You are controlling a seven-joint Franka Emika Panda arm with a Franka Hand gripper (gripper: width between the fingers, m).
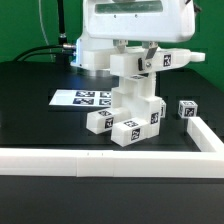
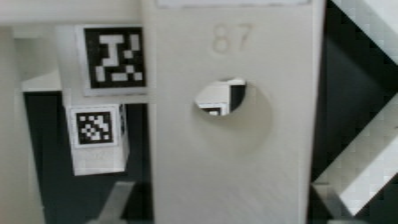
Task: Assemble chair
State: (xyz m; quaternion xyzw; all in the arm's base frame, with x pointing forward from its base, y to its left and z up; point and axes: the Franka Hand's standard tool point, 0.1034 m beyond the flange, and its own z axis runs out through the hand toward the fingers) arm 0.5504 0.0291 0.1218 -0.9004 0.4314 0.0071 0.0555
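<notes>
One black table (image 1: 30, 115) fills the scene, with a green wall (image 1: 30, 20) behind it. A long white rail (image 1: 60, 160) runs along the near edge and turns up the exterior view's right side. At the table's middle the chair (image 1: 135, 105) stands stacked with its long axis upright, under the white arm (image 1: 130, 20). The gripper (image 2: 228, 195) clasps the chair's level slab (image 2: 231, 150), which has a round hole (image 2: 217, 97). The marker board (image 1: 85, 98) lies flat to the left, and a loose tagged block (image 1: 187, 109) sits to the right, just beyond the far end of the rail's right side.
</notes>
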